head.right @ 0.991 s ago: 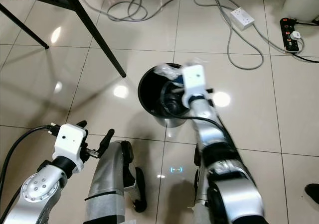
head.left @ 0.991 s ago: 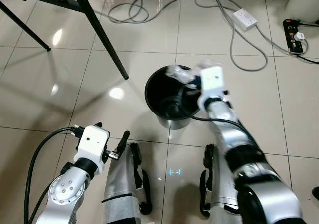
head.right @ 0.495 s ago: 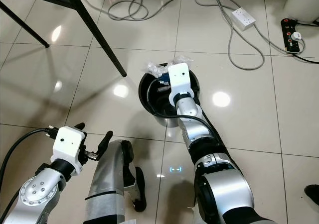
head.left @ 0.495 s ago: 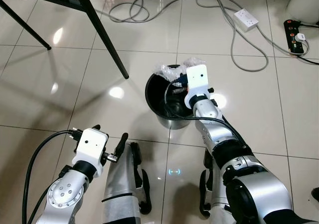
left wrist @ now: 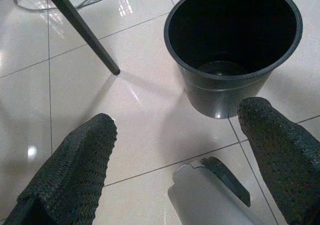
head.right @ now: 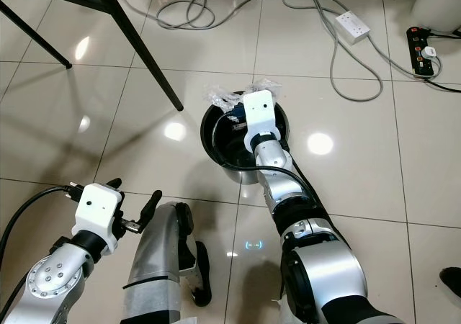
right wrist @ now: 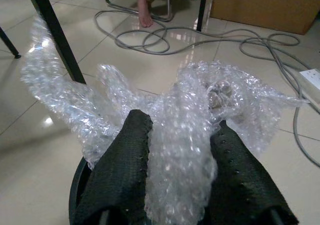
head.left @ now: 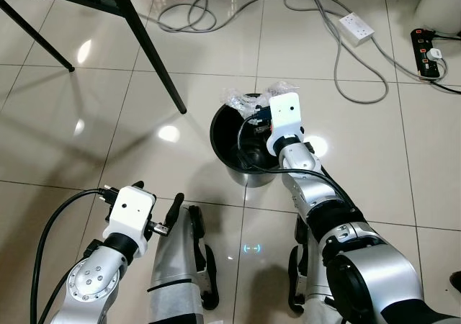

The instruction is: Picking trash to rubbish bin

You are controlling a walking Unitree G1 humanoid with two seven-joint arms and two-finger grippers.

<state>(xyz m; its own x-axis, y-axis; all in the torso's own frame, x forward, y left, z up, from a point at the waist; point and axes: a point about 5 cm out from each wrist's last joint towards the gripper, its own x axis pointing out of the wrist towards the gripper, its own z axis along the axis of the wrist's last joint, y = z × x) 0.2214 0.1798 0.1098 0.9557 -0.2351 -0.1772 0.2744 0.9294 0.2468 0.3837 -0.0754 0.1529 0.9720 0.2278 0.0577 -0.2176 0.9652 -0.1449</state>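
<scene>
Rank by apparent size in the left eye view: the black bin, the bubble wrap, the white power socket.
1. black bin, largest.
2. bubble wrap, held above the bin by the right gripper.
3. white power socket, smallest, though it lies farther from the camera.

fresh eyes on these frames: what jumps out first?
The right end effector holds a crumpled wad of bubble wrap above the far rim of the black rubbish bin on the tiled floor. Grey cables sprawl beyond it, and the left end effector hangs open nearer the robot.
</scene>
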